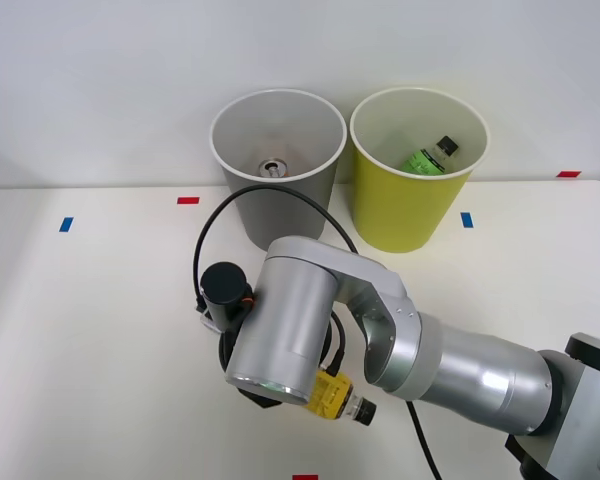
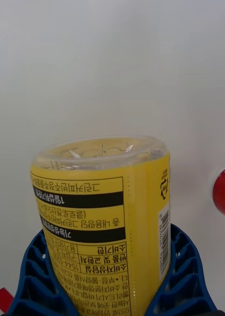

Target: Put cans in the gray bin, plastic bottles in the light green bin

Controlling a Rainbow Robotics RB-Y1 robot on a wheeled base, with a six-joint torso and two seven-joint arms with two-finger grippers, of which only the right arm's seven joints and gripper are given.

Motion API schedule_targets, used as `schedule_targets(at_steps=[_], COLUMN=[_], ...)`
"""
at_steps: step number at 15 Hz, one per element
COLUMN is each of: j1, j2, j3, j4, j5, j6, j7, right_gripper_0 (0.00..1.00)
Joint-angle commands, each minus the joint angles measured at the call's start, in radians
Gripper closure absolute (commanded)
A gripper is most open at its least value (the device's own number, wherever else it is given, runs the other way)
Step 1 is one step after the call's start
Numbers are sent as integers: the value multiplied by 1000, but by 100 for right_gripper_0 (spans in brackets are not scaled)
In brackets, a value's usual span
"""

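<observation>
One can deposited in gray bin; green-labelled bottle deposited in light green bin. Right tool clenched on yellow-wrapped bottle, low over worktop. Remaining: yellow-wrapped bottle to light green bin, red can beside it to gray bin.

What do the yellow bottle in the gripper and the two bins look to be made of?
Yellow bottle: clear plastic, judging by its see-through moulded base, under a glossy printed wrap. Gray bin and light green bin: likely smooth moulded plastic with a soft sheen and white rims.
</observation>
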Motion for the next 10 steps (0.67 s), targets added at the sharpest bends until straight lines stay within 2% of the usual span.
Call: schedule_targets(at_steps=[1,4,10], j1=[5,6,35], j2=[-14,-35,-44], j3=[-45,-94,-240], j4=[-82,-170,-331], j5=[-1,-1,18], j6=[4,-15,-47], j7=[-27,-85,-111], right_gripper_0=[100,100,100])
